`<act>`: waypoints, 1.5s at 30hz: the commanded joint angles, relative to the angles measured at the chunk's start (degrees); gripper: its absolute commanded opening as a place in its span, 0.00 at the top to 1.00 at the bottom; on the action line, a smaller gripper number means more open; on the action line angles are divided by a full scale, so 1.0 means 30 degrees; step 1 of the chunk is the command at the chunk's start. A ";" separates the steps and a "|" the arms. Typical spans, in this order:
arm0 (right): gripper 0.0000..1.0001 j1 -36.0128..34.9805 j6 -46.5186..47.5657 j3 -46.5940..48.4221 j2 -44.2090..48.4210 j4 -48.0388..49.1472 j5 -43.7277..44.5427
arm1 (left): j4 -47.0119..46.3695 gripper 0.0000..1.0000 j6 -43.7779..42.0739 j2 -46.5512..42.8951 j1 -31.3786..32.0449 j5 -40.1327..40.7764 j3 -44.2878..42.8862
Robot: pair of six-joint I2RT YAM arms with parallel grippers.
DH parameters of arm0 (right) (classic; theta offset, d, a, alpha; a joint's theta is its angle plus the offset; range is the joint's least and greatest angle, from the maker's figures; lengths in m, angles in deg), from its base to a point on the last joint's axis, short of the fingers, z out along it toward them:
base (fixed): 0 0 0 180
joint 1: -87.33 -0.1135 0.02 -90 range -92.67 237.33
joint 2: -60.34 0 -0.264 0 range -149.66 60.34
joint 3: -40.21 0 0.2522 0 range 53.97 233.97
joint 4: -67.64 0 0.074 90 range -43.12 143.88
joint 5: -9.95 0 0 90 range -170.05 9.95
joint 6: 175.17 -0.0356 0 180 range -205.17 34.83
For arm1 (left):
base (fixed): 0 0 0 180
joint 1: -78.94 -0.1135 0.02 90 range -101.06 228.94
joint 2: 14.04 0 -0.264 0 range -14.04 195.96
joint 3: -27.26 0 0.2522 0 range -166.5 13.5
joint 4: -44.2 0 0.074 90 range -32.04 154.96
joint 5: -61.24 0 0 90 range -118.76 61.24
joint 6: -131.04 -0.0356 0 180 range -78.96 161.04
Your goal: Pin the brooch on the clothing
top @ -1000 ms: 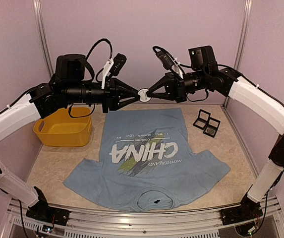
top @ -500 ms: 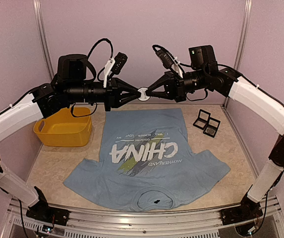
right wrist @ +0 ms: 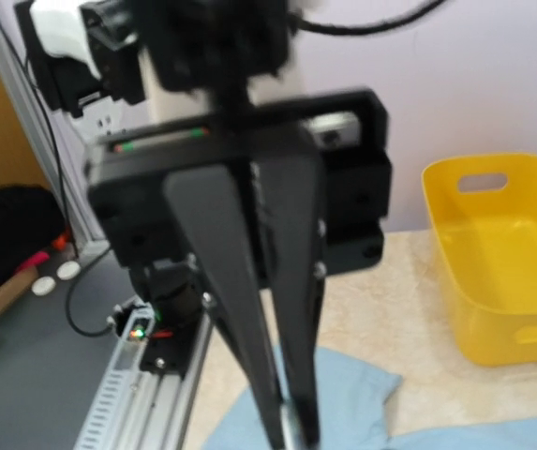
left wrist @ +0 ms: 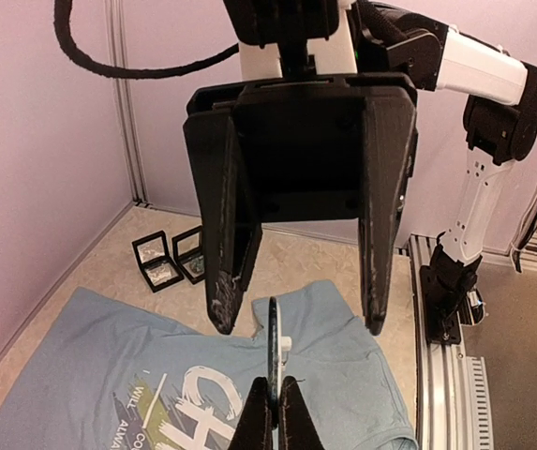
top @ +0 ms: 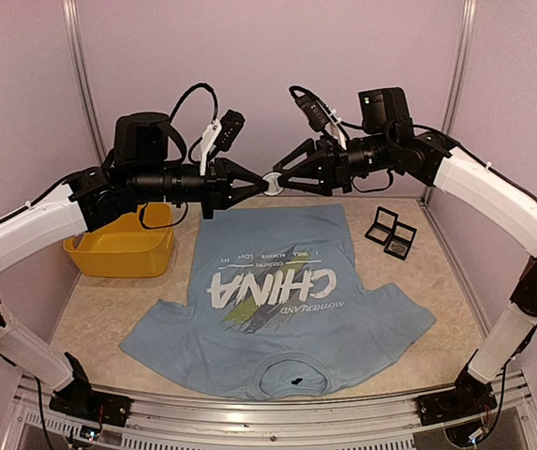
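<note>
Closed in by pale lilac walls (top: pixel 277 56), joined at grey metal corner posts (top: pixel 78 66). Floored with a mottled beige surface (top: pixel 446 281), edged near by an aluminium rail (top: pixel 277 417). Lit softly, evenly.

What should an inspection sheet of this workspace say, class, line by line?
Surface: beige table; the shirt lies on it.
Job's things: shirt spread flat, print up; brooch held in the air over its far hem, not pinned.
Clutter: yellow bin left of the shirt; two small cases on its right.
Grippers: left gripper shut on the brooch; right gripper open, facing it.
Cables: black cables looped above both wrists.
Surroundings: lilac walls; metal rail at the near edge.
</note>
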 commanded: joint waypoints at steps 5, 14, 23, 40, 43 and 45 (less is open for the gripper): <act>0.51 -0.0183 -0.0292 -0.0440 0.0419 0.0873 0.0723 | -0.0818 1.00 -0.0561 -0.0614 0.0042 -0.0718 0.0387; 0.49 -0.0198 -0.0072 -0.0690 0.0153 0.0643 0.1525 | -0.0910 1.00 -0.0698 -0.0717 0.0259 -0.0989 0.0564; 0.50 -0.0190 0.0048 -0.0832 -0.0015 0.0534 0.1602 | -0.0876 1.00 -0.0832 -0.0662 0.0305 -0.0984 0.0480; 0.66 -0.0183 -0.0197 -0.1129 -0.0185 0.0698 0.3426 | -0.0314 1.00 -0.1805 -0.0643 0.0578 -0.2185 0.0559; 0.68 -0.0205 -0.0295 -0.1074 -0.0265 0.0696 0.3969 | -0.0206 1.00 -0.2009 -0.0649 0.0676 -0.2584 0.0537; 0.69 -0.0184 -0.0375 -0.1001 -0.0296 0.0717 0.4240 | -0.0208 1.00 -0.2074 -0.0673 0.0768 -0.2631 0.0563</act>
